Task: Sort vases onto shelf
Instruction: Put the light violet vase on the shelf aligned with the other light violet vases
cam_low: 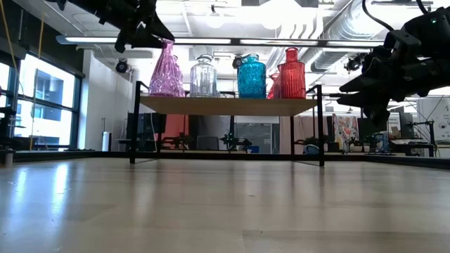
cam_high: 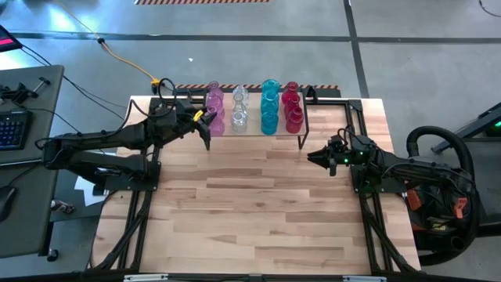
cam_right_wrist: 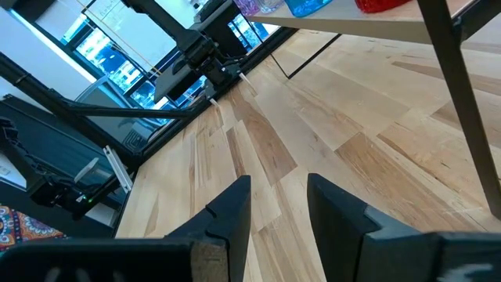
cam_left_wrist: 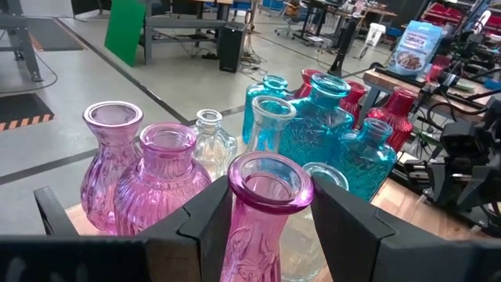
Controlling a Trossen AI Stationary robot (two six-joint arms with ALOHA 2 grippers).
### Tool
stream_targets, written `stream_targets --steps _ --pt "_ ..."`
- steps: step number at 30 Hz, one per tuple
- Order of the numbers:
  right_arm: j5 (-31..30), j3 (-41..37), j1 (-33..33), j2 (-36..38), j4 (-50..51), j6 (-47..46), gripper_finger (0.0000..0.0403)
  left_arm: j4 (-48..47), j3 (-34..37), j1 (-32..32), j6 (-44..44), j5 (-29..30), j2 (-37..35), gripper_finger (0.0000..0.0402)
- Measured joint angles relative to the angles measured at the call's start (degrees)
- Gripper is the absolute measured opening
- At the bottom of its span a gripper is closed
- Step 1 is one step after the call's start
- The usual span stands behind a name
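The shelf [cam_low: 225, 105] stands at the table's far middle on black legs. It carries rows of pink [cam_high: 214, 98], clear [cam_high: 239, 110], teal [cam_high: 270, 106] and red [cam_high: 293, 110] vases. My left gripper [cam_left_wrist: 270, 211] is at the shelf's left near corner, shut on one more pink vase [cam_left_wrist: 262, 235]. My right gripper [cam_right_wrist: 279, 204] hangs open and empty over bare table, just off the shelf's right near leg [cam_right_wrist: 462, 102]. My left gripper pinches the pink vase's neck [cam_left_wrist: 264, 205], just under its flared rim, between its two fingers, one on each side. The fingers [cam_left_wrist: 205, 219] come nearly level from the table's left. The vase stands upright at the shelf's left end [cam_low: 166, 74]. Whether its base rests on the board, I cannot tell.
The near half of the wooden tabletop [cam_high: 250, 211] lies bare in front of the shelf. The shelf's thin black legs [cam_low: 321, 126] stand at its corners. A side desk with a keyboard [cam_high: 12, 129] and cables is off the table's left edge.
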State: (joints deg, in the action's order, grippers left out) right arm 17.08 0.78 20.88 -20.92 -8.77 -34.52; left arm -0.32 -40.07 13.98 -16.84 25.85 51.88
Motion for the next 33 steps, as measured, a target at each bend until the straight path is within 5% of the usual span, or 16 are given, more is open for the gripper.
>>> stream_targets --steps 13,33 --pt "0.0 0.0 0.0 0.0 0.0 0.0 0.0108 0.0 0.0 0.0 1.4 0.9 0.0 0.0195" --pt "0.0 0.0 0.0 0.0 0.0 0.0 0.0108 4.7 0.0 0.0 4.0 1.3 0.0 0.0196"
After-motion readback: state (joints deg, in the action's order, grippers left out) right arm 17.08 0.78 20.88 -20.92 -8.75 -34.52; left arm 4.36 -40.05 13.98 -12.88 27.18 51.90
